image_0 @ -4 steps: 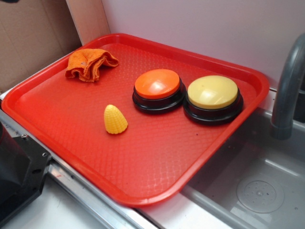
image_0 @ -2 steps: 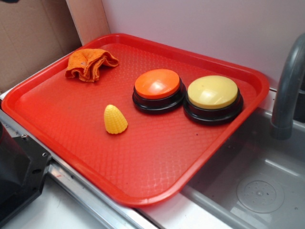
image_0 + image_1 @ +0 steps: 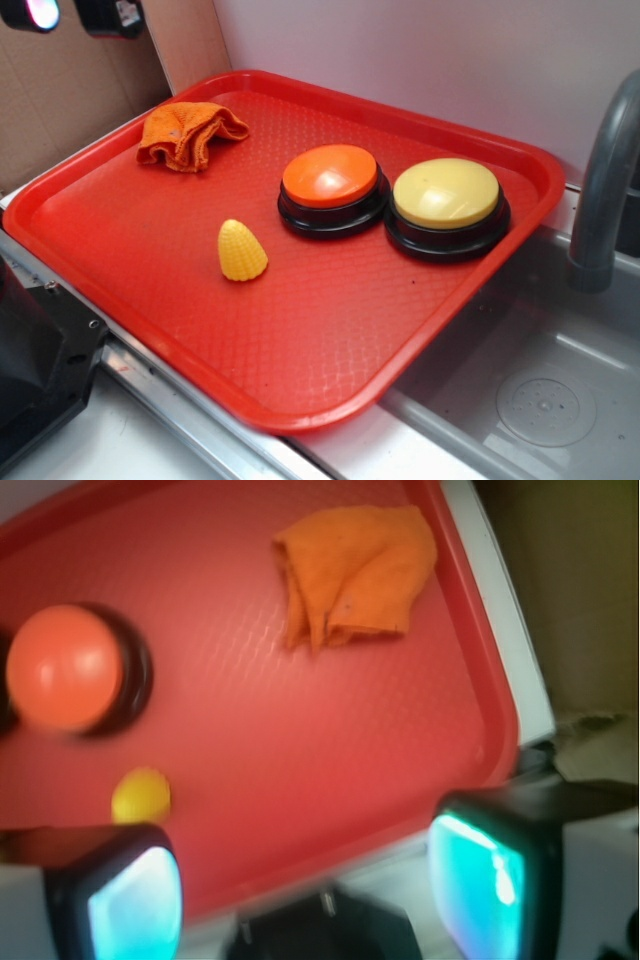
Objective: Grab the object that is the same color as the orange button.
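Now my end effector (image 3: 70, 14) is entering top-left, fingers apart, approaching the orange rag (image 3: 187, 133) matching the orange button (image 3: 331, 176).

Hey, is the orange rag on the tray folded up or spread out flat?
Bunched up, not spread. The orange rag sits crumpled in the red tray's back corner, with overlapping folds and creases clear in the wrist view.

The rag (image 3: 188, 133) is soft wrinkled cloth, the tray (image 3: 300, 330) glossy textured plastic, the orange button (image 3: 330, 176) smooth plastic.
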### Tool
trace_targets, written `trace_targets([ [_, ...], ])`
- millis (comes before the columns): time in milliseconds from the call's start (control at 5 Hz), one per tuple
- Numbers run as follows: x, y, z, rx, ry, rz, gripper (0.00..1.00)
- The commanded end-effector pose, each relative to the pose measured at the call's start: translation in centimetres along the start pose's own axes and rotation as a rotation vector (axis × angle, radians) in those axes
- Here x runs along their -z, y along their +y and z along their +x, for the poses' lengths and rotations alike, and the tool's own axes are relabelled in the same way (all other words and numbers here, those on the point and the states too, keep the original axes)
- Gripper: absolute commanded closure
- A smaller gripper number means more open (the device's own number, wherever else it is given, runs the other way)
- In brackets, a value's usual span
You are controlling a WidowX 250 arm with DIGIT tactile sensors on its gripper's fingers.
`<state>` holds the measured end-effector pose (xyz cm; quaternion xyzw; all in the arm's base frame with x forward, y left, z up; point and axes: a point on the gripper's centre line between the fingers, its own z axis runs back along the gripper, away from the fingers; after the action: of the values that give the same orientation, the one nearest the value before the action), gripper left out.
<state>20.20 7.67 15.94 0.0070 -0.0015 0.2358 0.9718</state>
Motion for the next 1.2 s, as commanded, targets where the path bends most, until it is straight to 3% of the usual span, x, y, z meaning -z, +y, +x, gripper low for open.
trace_targets([
  [0,6.2,5.6,7.4,-0.342,-0.187,-0.127,0.00],
  [200,9.1,5.6,8.3,-0.295,-0.172,-0.049,0.00],
  [400,11.3,3.7,7.4,-0.204,-0.143,-0.070,0.00],
  [600,12.8,3.0,6.8,-0.179,-0.092,-0.044,0.00],
  [800,14.7,2.7,6.2,-0.142,-0.044,0.001,1.00],
  [1000,13.8,2.6,5.9,-0.099,-0.030,-0.019,1.00],
])
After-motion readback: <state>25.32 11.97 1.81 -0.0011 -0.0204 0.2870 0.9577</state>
